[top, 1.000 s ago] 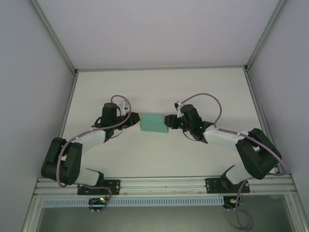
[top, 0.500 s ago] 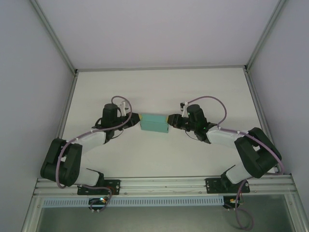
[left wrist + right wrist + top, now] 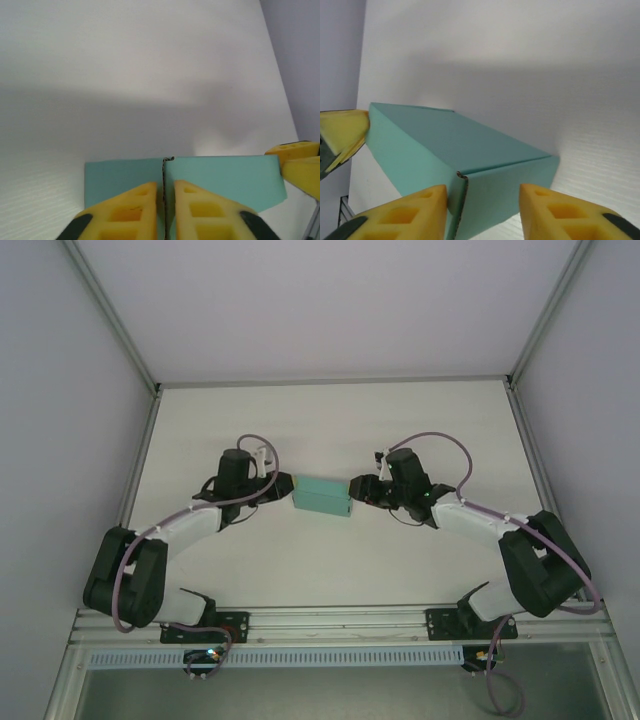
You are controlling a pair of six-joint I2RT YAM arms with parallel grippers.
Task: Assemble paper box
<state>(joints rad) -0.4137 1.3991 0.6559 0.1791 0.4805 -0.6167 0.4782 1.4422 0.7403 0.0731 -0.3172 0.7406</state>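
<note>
Overhead, the paper box [image 3: 322, 497] lies on the surface [image 3: 400, 430] between the left tool [image 3: 283, 486] and the right tool [image 3: 355, 489]. Left wrist: the left tool, barely parted, holds nothing at the box's seam. Right wrist: the right tool gapes wide astride the box's end.

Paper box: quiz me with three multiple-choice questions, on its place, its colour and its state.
1. Where is the box? A in the far-left corner; B between the left claw and the right claw; C at the near edge.
2. Its colour? A red; B white; C teal.
3. Its state? A flat sheet; B folded up into a box; C torn in half.
Answers: B, the top view shows a claw at each end; C, it is teal in every view; B, the right wrist view shows closed sides and a top.
</note>
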